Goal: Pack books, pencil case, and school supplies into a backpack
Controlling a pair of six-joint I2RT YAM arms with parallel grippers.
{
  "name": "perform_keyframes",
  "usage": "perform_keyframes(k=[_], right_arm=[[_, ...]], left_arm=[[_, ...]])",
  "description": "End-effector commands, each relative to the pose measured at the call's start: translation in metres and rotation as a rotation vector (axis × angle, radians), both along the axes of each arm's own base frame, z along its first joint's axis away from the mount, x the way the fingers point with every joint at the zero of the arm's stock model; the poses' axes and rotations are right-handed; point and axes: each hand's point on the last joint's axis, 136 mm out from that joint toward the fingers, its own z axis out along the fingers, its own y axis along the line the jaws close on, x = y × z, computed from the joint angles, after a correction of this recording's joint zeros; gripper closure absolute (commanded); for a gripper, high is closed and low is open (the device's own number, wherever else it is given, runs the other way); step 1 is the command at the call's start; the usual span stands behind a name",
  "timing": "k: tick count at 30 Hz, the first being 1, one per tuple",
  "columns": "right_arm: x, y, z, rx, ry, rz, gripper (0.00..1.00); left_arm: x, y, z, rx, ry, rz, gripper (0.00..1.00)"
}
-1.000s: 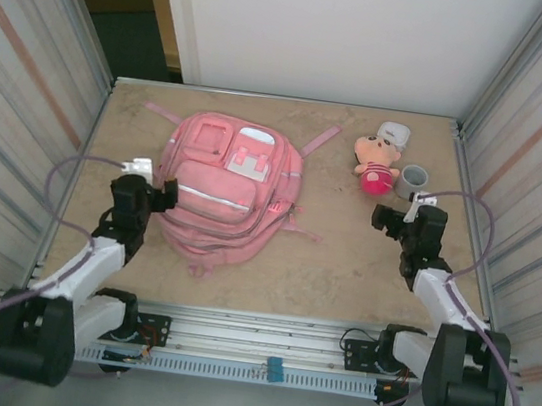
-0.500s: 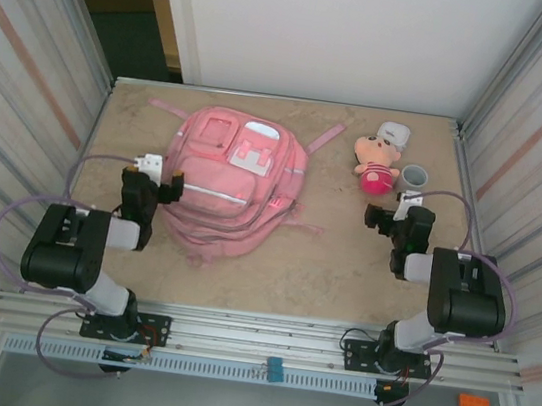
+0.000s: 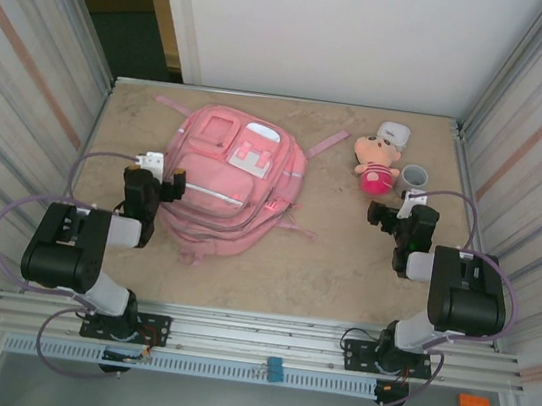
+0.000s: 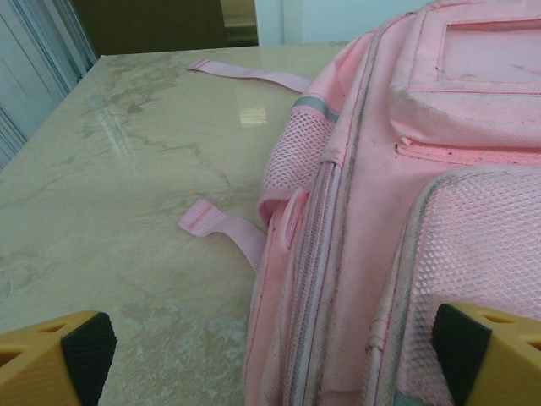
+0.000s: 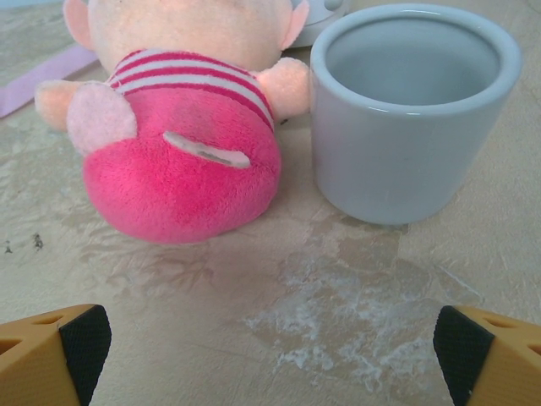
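**Two wide-open, empty hands and a backpack (image 3: 229,177) lying flat**

Lower left of the overhead view: the left hand (image 3: 158,177) has its jaws spread wide and holds nothing. It sits at the backpack's left flank. Its wrist view looks along the side zip (image 4: 317,254), probably to line up on the opening.

Lower right: the right hand (image 3: 398,210), equally wide and empty, faces a plush doll (image 3: 375,164) and a grey cup (image 3: 414,177), well apart from the bag.

Centre, farther back: the backpack lies front-up on the bench (image 3: 343,264), with its straps (image 3: 326,138) splayed toward the upper edge. The zips look closed, so packing likely waits on opening it.
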Motion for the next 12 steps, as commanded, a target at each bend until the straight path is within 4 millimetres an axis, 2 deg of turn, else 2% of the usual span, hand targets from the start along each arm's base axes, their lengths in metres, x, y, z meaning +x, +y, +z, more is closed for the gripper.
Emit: perform_keyframes(k=[1,12], right_arm=[[0.0077,0.0003,0.0117,0.013,-0.038,0.000,0.01],[0.0080,0.0002,0.0119,0.013,-0.039,0.000,0.01]], left_arm=[[0.0014,0.0024,-0.0013,0.010,0.017,0.014,0.01],[0.0012,0.0019,-0.0010,0.010,0.013,0.011,0.01]])
